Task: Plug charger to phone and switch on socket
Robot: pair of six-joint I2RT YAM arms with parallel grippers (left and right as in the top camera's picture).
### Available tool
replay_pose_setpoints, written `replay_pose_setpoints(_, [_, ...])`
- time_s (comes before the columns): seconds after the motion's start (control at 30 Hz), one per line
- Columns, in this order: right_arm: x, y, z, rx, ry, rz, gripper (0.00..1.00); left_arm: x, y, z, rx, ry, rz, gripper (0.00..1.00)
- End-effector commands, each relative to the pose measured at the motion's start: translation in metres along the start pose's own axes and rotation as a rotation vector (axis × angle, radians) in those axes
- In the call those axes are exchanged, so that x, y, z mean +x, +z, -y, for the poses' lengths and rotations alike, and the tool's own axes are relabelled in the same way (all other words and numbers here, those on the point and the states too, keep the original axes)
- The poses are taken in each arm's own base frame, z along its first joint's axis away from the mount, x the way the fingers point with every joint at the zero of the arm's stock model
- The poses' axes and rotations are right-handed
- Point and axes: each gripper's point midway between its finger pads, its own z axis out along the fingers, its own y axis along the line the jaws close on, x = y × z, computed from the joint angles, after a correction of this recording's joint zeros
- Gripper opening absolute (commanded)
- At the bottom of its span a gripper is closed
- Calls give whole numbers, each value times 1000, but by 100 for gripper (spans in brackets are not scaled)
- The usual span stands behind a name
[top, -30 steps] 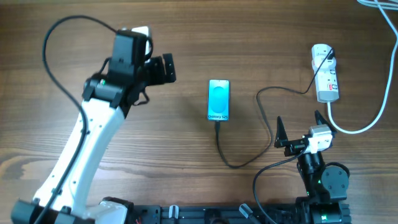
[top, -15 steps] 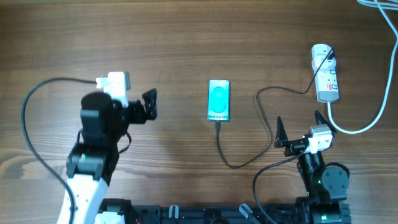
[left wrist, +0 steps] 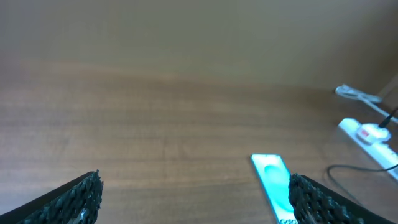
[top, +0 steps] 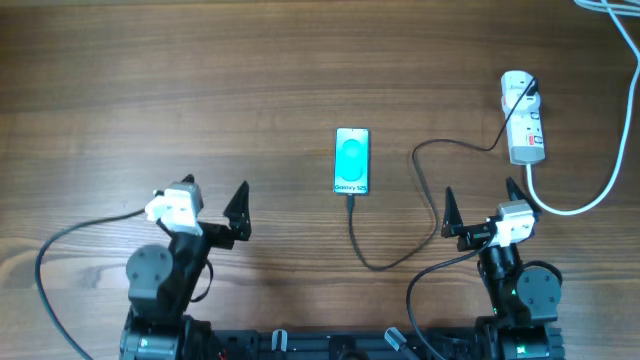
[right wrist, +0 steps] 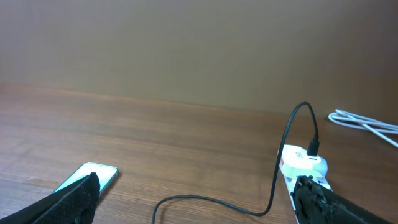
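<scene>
On my feed the table [top: 200,80] is brown wood with long grain running left to right. The phone [top: 351,161] lies flat near the middle, a small slim rectangle with rounded corners and a glossy cyan screen, its line of small text at the end nearer the arms. The charger [top: 380,267] is a thin matte black cable. One end meets the phone's near short edge, though I cannot tell how deeply it is seated. From there it sags in a loose curve toward the right arm, loops back up and runs to the socket [top: 523,130]. That is a narrow white plastic strip with rounded ends and a small red mark, lying at the far right, well apart from the phone. A thick white lead [top: 590,205] curves away from its near end. I cannot read the switch position. Both arms sit folded low at the near edge of the table, wrists level and pointing toward the far side. The left gripper [left wrist: 194,180] is spread wide and holds nothing, its dark fingers [left wrist: 78,196] rough and knobbly. The right gripper [top: 481,197] is equally wide and empty, near the cable's loop but not touching it.
</scene>
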Motion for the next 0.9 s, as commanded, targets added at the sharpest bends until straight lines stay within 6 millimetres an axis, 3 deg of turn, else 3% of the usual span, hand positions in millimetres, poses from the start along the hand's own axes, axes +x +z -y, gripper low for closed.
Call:
replay_pose_setpoints(0.0, [-2, -1, 1, 8, 14, 11, 100, 9, -5, -3, 0, 27, 36, 100])
replay_pose_setpoints(0.13, [-2, -1, 1, 9, 14, 11, 100, 16, -7, -6, -5, 31, 56, 100])
replay_pose_setpoints(0.53, [-2, -1, 1, 8, 15, 11, 100, 16, -9, -20, -67, 40, 183, 100])
replay_pose_setpoints(0.87, [-2, -1, 1, 9, 14, 11, 100, 16, -11, -37, -131, 31, 187, 100])
